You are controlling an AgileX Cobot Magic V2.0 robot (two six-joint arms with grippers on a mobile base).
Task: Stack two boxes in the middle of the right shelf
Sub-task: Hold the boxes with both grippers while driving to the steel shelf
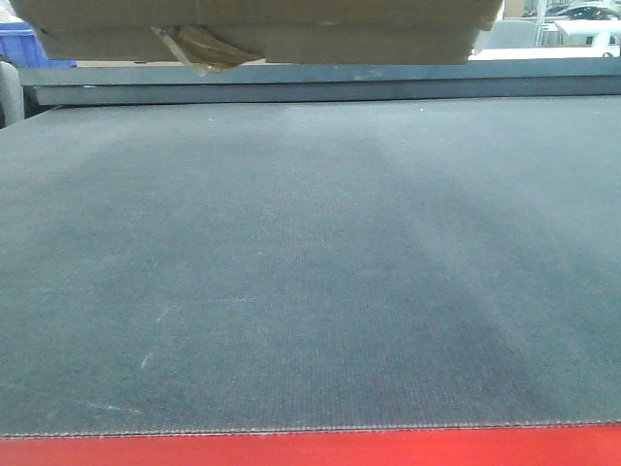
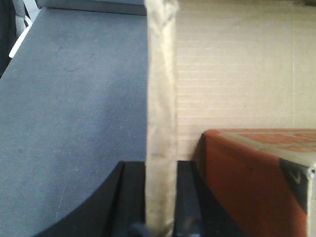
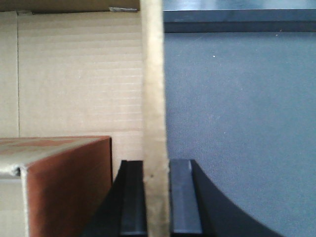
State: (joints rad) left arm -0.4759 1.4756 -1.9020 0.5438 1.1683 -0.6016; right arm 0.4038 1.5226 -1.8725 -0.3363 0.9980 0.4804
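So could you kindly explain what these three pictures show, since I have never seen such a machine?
This is a two-armed robot on a mobile base. One picture looks forward across a dark grey platform with a red front edge; a brown cardboard box shows at the top. The other two come from cameras on the wrists. Each looks along a black gripper, the left gripper and the right gripper, closed on a thin upright cardboard wall: left wall, right wall. Inside the walls sits a reddish-brown box.
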